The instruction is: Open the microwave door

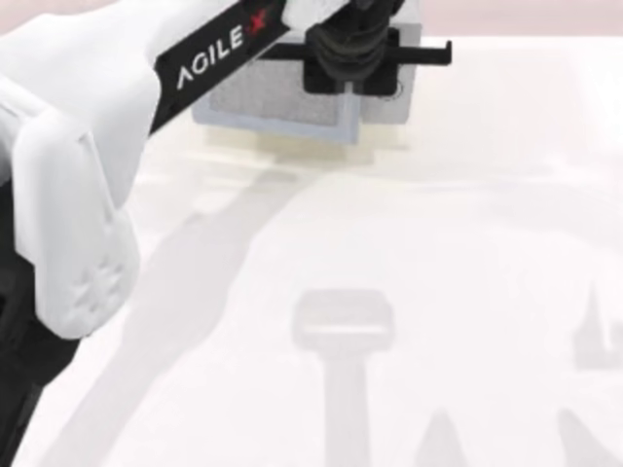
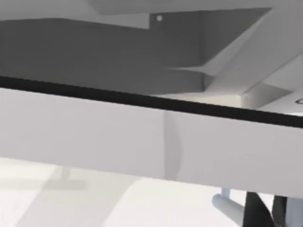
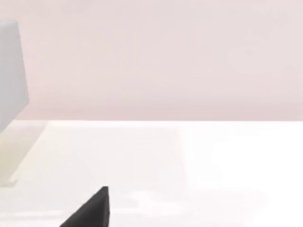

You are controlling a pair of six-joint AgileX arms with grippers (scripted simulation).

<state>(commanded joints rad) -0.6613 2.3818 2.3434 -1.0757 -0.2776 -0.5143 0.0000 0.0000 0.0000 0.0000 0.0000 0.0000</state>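
Light-grey boxy microwave [image 1: 321, 107] | mesh-windowed flat door [image 1: 277, 102] ajar | left gripper [image 1: 355, 73] at handle edge; finger state indiscernible | advice: swing along hinge arc

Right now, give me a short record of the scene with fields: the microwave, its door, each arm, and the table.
microwave: light-grey box at the table's far edge, centre of the top view
microwave door: mesh-window panel, swung slightly out from the body on its handle side
left gripper: at the microwave's front, over the door's handle edge; fingers hidden
right gripper: only a dark tip in its wrist view, away from the microwave
table: white
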